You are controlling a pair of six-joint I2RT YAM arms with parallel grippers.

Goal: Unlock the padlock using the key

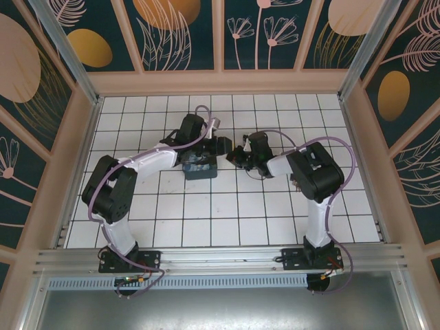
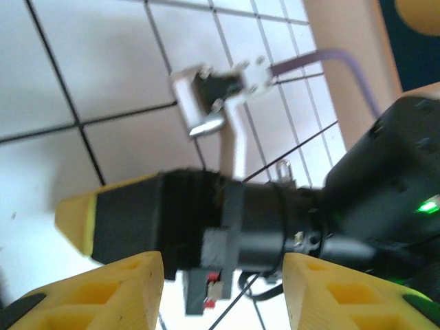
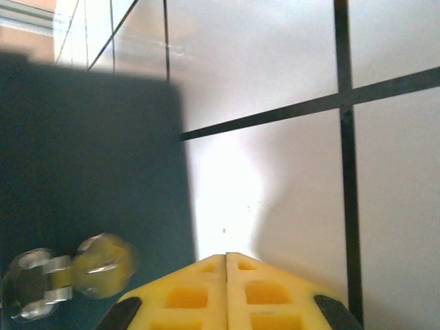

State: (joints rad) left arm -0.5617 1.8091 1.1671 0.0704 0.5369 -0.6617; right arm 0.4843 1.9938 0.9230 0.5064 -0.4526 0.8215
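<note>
Right wrist view: blurred small silvery metal clasp at lower left, long axis side to side, just beside right gripper (image 3: 227,260), pressed shut. Left wrist view: left gripper (image 2: 223,275) parted. From above: dark teal rectangular block (image 1: 201,170) right by it. Place of padlock: cannot tell.

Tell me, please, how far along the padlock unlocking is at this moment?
Done: both grippers sit together at a dark box. In hand: the right gripper, shut, hovers beside it, with a blurred metal piece, perhaps the box's clasp, at its edge. The left gripper faces it, fingers apart. Left: seating and turning; whether that has begun is too blurred to tell.
</note>
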